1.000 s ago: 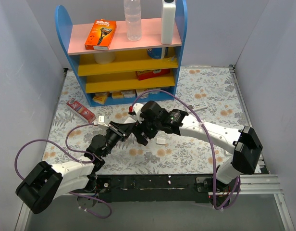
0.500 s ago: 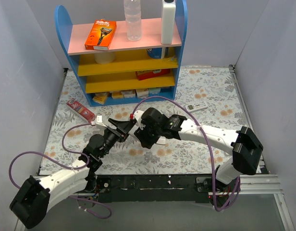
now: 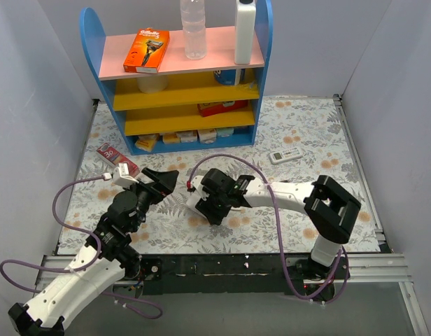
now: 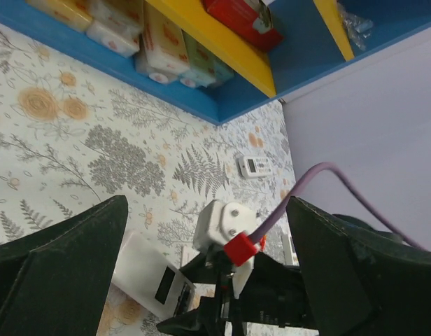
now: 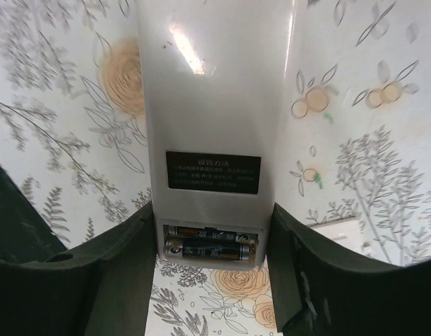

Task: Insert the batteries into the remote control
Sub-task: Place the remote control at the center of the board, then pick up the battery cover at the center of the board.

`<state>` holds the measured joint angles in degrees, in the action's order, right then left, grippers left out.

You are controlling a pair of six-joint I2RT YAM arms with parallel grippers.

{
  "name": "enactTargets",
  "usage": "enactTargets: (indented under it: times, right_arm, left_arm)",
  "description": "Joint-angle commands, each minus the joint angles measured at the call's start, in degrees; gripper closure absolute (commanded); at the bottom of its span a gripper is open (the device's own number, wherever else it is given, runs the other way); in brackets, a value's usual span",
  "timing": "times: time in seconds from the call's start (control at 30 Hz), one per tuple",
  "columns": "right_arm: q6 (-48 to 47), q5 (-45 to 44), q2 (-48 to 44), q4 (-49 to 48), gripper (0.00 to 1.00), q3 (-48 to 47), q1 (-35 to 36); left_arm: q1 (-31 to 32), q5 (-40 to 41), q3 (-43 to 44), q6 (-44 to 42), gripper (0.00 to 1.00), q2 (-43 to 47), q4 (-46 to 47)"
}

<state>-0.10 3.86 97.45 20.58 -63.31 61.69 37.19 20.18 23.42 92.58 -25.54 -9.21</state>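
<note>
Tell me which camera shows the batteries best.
Right wrist: two batteries lie side by side in the remote control's open compartment, between the fingers of the right gripper. The top external view hides them under that gripper; the left wrist view shows only the remote's white back.

- Remote control [image 5: 214, 105]: right wrist view cuts its far end off at the upper edge; the print on its black label [image 5: 213, 171] is too small for you to read
- Batteries [image 5: 210, 246]: two in the open bay, the upper one half under the bay's lip, markings illegible; from above you cannot see them
- Right claw [image 5: 212, 217]: fingers [image 5: 89, 280] run off the lower edge; from above it covers most of the remote control
- Left claw [image 4: 205, 203]: fingers blurred, cut off at the lower corners
- Small white remote [image 3: 285, 155] on the desk [image 3: 306, 126]: keys too small to tell
</note>
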Motion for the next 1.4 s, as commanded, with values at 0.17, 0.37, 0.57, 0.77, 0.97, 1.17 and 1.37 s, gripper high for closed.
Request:
enactTargets:
  times: [0.17, 0.37, 0.57, 0.77, 0.97, 1.17, 1.37]
  right_arm:
    - [-2.71, 1.59, 4.5, -0.37, 0.78, -0.67, 0.36]
    - [-6.05, -1.48, 7.14, 4.82, 0.52, -2.78, 0.36]
    - [-6.84, -0.78, 5.39, 7.45, 0.32, -3.49, 0.36]
    - [-4.65, -0.26, -0.59, 8.07, 0.24, -3.23, 0.36]
    - [-4.3, -3.59, -5.25, 9.39, 0.33, -0.07, -0.87]
    - [-4.56, -2.81, -7.62, 7.55, 0.55, 5.2, -4.65]
    - [-5.26, -3.59, -5.43, 7.11, 0.6, 5.65, -5.53]
  left_arm:
    - [-0.1, 6.62, 4.0, -10.47, 0.02, 3.83, -8.63]
    - [-0.1, 5.4, 4.44, -12.42, 0.02, 4.62, -7.93]
    - [-0.1, 3.46, 4.44, -11.89, 0.02, 3.83, -7.05]
    - [-0.1, 1.96, 3.91, -11.19, 0.02, 4.01, -6.52]
    - [-0.1, -0.05, 3.83, -12.24, 0.02, 1.81, -4.68]
    - [-0.1, -6.47, 3.04, -13.91, 0.02, -0.3, -0.9]
    - [-0.1, -10.78, 2.6, -14.7, 0.02, -1.97, 1.92]
